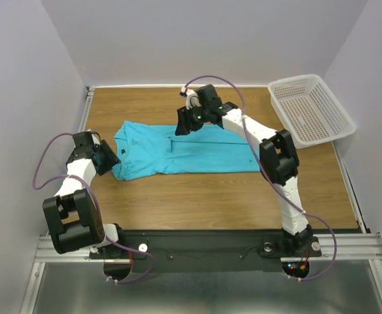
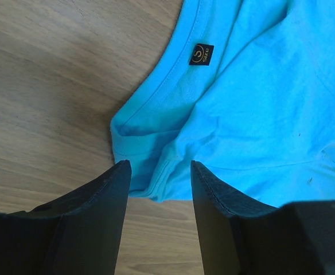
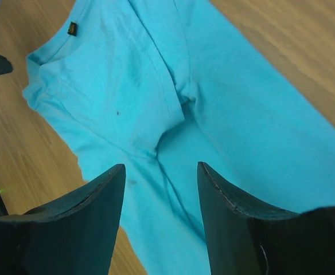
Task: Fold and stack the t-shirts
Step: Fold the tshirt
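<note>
Garment location: the t-shirt (image 1: 178,154) lay flat on the table (image 1: 210,203), left of centre, drawn into a long band with its neck end toward the left arm.
Fold condition: judged part-folded only; the sides appeared turned in, the lengthwise folds not yet made.
Left gripper (image 2: 159,166): fingers stood apart, empty, poised just above the shoulder corner beside the neckline. Judged to be lined up there because that corner offers a firm hem to pinch.
Right gripper (image 3: 160,169): fingers likewise apart, holding nothing, hovering over the middle of the cloth at the far edge. Judged placed to take the opposite side, so that both arms could lift the band evenly.
Basket (image 1: 295,80): white, perforated, at the far right corner, well apart from the garment.
Top view alone: showed the shirt's whole outline, both arms' reach and the basket.
Left wrist view alone: showed the lettering on the dark neck label (image 2: 201,54) and the doubled hem between the finger lines.
Right wrist view alone: showed a sleeve (image 3: 170,86) folded inward across the body, with small dark specks on the fabric.
Contact: none could be confirmed from either wrist view.
</note>
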`<state>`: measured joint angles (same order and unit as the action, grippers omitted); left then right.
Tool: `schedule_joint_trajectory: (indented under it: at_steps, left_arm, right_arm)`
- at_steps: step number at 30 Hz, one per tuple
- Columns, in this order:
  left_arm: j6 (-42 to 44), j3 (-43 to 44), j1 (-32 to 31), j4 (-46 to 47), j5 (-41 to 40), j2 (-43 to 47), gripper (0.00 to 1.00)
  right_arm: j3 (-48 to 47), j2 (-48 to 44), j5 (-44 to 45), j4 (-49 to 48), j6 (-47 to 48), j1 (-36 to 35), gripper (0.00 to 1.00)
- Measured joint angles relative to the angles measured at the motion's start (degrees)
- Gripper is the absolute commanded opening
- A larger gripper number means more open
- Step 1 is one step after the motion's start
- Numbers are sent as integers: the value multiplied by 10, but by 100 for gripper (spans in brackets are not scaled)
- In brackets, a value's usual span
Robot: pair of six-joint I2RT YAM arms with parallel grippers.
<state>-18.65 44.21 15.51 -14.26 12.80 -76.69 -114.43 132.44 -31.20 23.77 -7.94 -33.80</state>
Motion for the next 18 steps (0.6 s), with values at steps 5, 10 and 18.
schedule_joint_trajectory:
  at_steps: [5, 10, 18]
  left_arm:
    - [-21, -14, 0, -7, 2, 3, 57]
    - [-25, -15, 0, -15, 21, -33, 56]
    - [-28, -12, -11, -14, 33, -87, 15]
  right_arm:
    - [66, -108, 2, -7, 46, 25, 59]
    - [108, -173, -5, -12, 72, 43, 60]
    - [172, -208, -20, -12, 84, 89, 60]
